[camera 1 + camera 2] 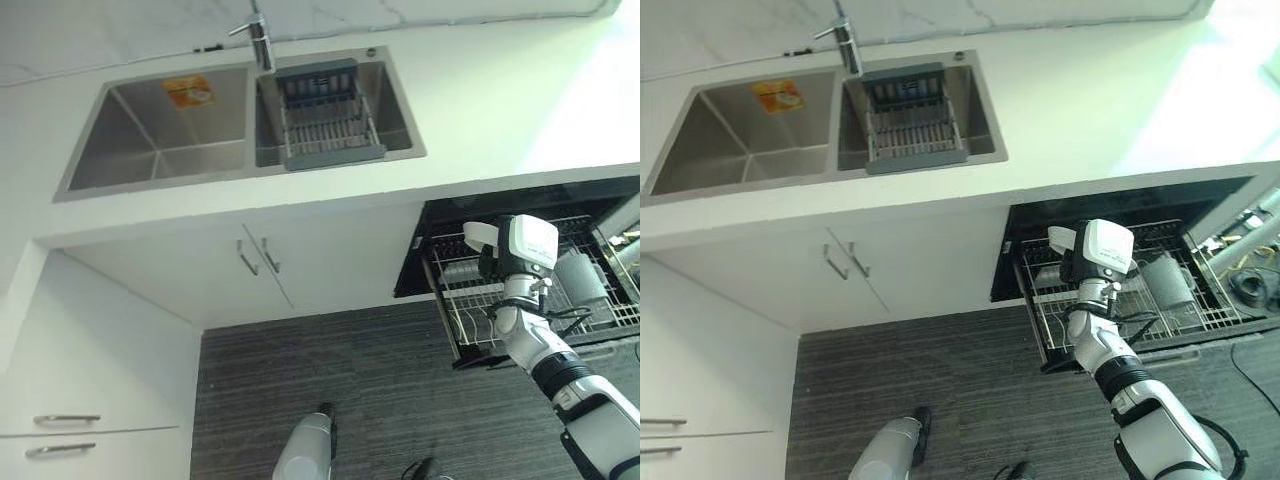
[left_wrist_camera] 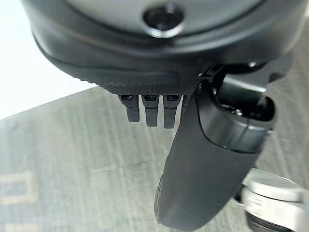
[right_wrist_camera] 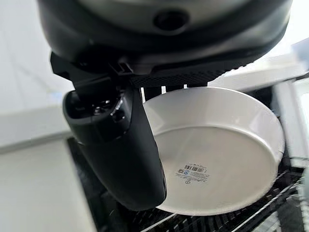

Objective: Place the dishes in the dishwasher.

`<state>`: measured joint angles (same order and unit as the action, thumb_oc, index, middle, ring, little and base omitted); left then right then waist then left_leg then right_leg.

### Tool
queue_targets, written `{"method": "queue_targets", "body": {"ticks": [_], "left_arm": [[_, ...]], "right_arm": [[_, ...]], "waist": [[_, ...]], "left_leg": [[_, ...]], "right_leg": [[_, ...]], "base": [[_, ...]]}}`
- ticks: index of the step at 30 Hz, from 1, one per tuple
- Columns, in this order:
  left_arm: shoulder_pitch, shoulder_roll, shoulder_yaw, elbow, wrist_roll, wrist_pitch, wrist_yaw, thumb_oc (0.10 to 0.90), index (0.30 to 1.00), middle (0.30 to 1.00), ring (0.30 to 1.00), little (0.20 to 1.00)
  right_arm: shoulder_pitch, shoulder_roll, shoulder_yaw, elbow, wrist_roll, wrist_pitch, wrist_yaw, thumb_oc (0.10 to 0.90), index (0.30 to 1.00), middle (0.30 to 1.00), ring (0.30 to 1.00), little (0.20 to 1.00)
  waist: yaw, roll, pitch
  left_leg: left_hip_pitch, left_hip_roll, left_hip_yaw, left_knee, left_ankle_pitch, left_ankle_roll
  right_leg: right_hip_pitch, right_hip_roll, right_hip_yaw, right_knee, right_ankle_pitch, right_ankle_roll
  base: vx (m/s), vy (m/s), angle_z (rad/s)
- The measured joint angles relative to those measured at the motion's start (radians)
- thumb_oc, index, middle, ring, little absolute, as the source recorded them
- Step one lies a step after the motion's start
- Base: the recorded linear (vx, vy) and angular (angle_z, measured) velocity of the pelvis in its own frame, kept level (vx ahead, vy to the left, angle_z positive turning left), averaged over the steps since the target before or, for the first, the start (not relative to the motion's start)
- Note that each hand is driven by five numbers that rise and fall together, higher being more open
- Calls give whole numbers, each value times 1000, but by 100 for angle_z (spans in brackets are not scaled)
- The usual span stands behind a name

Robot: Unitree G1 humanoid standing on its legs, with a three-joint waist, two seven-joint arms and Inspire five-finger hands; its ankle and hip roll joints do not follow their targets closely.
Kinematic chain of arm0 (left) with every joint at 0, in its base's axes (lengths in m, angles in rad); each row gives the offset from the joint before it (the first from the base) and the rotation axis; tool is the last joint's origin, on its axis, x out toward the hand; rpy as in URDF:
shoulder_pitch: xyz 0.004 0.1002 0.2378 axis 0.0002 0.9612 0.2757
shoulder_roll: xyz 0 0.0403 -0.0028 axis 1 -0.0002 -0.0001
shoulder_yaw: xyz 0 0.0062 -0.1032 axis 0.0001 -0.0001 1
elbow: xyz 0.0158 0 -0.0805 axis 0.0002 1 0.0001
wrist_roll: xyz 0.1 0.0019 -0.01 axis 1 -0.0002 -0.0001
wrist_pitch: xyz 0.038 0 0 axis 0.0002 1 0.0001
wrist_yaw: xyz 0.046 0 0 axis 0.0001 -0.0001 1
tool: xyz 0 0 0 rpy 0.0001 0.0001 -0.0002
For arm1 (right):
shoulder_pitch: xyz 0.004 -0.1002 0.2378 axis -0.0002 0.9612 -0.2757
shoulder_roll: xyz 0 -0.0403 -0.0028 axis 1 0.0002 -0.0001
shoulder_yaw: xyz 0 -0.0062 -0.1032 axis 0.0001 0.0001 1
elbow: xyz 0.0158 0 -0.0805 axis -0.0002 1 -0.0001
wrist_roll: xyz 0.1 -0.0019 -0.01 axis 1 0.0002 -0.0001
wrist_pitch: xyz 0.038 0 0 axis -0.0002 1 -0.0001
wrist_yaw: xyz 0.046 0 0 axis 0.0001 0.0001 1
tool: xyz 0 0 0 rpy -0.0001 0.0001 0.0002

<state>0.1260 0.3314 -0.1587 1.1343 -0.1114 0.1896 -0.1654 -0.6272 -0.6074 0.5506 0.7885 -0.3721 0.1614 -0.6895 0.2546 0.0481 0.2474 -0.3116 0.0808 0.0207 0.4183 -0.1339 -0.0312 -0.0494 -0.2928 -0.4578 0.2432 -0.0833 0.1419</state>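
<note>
My right hand (image 3: 120, 154) is shut on a white dish (image 3: 222, 159), thumb across its underside and fingers behind its rim. A barcode sticker shows on the dish's base. In the eye views the right hand (image 1: 497, 262) holds the dish (image 1: 479, 234) on edge just above the left part of the pulled-out dishwasher rack (image 1: 470, 315). A grey upturned cup (image 1: 580, 280) stands in the rack to the right of the hand. My left hand (image 1: 325, 425) hangs low over the dark floor, and its fingers (image 2: 149, 111) are relaxed and hold nothing.
A double steel sink (image 1: 160, 130) with a grey drying rack (image 1: 325, 115) and a faucet (image 1: 260, 40) sits in the white counter above. White cabinet doors (image 1: 255, 255) are left of the dishwasher opening, with drawers (image 1: 60, 430) further left. The dark striped floor (image 1: 380, 390) lies below.
</note>
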Motion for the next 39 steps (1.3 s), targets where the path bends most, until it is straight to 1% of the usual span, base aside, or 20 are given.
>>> {"method": "queue_targets", "body": {"ticks": [4, 6, 9, 12, 14, 16, 19, 22, 25, 27, 31, 34, 35, 36, 37, 39], "left_arm": [[-10, 0, -7, -14, -2, -11, 0, 800, 900, 900, 900, 900], [-46, 0, -18, -20, -5, -27, 0, 800, 900, 900, 900, 900], [-76, 0, -42, -28, -43, -47, -1, 800, 900, 900, 900, 900], [-86, 0, -44, -32, -74, -46, 0, 800, 900, 900, 900, 900], [-100, 0, -49, -38, -82, -46, 0, 800, 900, 900, 900, 900], [-117, 0, -53, -42, -86, -46, 0, 800, 900, 900, 900, 900], [-118, 0, -55, -44, -120, -47, -2, 800, 900, 900, 900, 900], [-124, 0, -61, -45, -121, -56, -1, 800, 900, 900, 900, 900], [-132, 0, -76, -46, -122, -61, 0, 800, 900, 900, 900, 900], [-143, 0, -76, -63, -158, -62, 1, 800, 900, 900, 900, 900], [-155, 1, -82, -69, -161, -67, 0, 800, 900, 900, 900, 900], [-156, 1, -81, -67, -161, -67, 0, 800, 900, 900, 900, 900], [-156, 1, -81, -64, -161, -66, 0, 800, 900, 900, 900, 900], [-155, 1, -80, -65, -161, -67, 0, 800, 900, 900, 900, 900], [-155, 1, -81, -65, -161, -67, 0, 800, 900, 900, 900, 900], [-161, 3, -80, -66, -161, -66, -1, 800, 900, 900, 900, 900]], "right_arm": [[-15, 12, 1, 18, 3, -9, 4, 400, 300, 300, 300, 300], [-53, 18, 0, 98, 7, -23, 4, 400, 300, 300, 300, 300], [-87, 18, -14, 177, 40, -19, 4, 400, 300, 300, 300, 300], [-123, 12, -15, 231, 44, -5, 3, 400, 300, 300, 300, 300], [-152, 5, -15, 252, 78, 8, 1, 400, 300, 300, 300, 300], [-175, 5, -18, 282, 111, 11, -3, 400, 300, 300, 300, 300], [-182, 5, -26, 285, 122, 18, -19, 400, 300, 300, 300, 300], [-200, 5, -54, 299, 149, 25, -23, 400, 300, 300, 300, 300], [-216, 5, -54, 324, 151, 35, -28, 400, 300, 300, 300, 300], [-237, 4, -55, 327, 181, 57, -32, 400, 300, 300, 300, 300], [-271, 4, -55, 355, 199, 74, -31, 400, 300, 300, 300, 300], [-298, -10, -55, 368, 210, 107, -16, 400, 300, 300, 300, 300], [-300, -11, -54, 393, 221, 108, 30, 591, 587, 587, 587, 587], [-301, -11, -54, 401, 228, 107, 68, 800, 900, 900, 900, 900], [-310, -11, -53, 401, 228, 104, 95, 800, 900, 900, 900, 900], [-327, -21, -43, 397, 228, 86, 191, 800, 900, 900, 900, 900]], "waist": [[13, -3, 13], [17, 4, 33], [20, 21, 55], [20, 45, 80], [21, 60, 103], [21, 66, 128], [20, 61, 133], [19, 58, 135], [19, 57, 136], [18, 53, 138], [18, 49, 141], [17, 47, 142], [17, 45, 143], [20, 45, 143], [20, 43, 145], [17, 38, 146]], "left_leg": [[-11, -2, -2, 3, 3, 5], [-28, -3, -3, 6, 8, 9], [-59, -8, -5, 9, 17, 14], [-92, -14, -3, 13, 23, 20], [-106, -16, -1, 13, 29, 23], [-113, -16, -2, 10, 33, 23], [-120, -17, 0, 7, 33, 23], [-120, -17, 2, 2, 35, 23], [-122, -17, 3, -2, 37, 23], [-124, -16, 8, -7, 40, 24], [-128, -16, 18, -15, 45, 25], [-151, -15, 20, -22, 55, 26], [-145, -15, 19, -27, 55, 25], [-139, -15, 21, -30, 56, 25], [-140, -15, 21, -30, 56, 25], [-139, -13, 21, -29, 56, 24]], "right_leg": [[-13, -4, 2, 2, 0, -1], [-33, -6, 7, 12, 1, 0], [-64, -12, 10, 19, 7, 8], [-97, -17, 11, 22, 14, 10], [-114, -20, 12, 23, 19, 12], [-121, -19, 12, 21, 26, 16], [-127, -20, 12, 18, 26, 17], [-133, -20, 15, 18, 27, 17], [-137, -20, 16, 18, 27, 17], [-149, -19, 27, 20, 29, 16], [-163, -19, 37, 19, 32, 15], [-188, -19, 37, 17, 39, 12], [-181, -18, 37, 8, 40, 12], [-177, -12, 37, 3, 44, 14], [-177, -11, 37, 3, 45, 14], [-177, -10, 38, 3, 46, 14]], "base": [[-58, 11, 1], [-101, 14, 0], [-92, 12, 2], [-107, 14, -1], [-87, 4, 0], [-75, 9, 2], [-48, 12, 0], [-41, 0, -2], [-51, 6, -1], [-57, -8, -8], [-66, -14, -7], [11, -23, -1], [40, -46, 0], [-35, -31, -1], [-31, -33, -3], [-15, -12, -1]]}}
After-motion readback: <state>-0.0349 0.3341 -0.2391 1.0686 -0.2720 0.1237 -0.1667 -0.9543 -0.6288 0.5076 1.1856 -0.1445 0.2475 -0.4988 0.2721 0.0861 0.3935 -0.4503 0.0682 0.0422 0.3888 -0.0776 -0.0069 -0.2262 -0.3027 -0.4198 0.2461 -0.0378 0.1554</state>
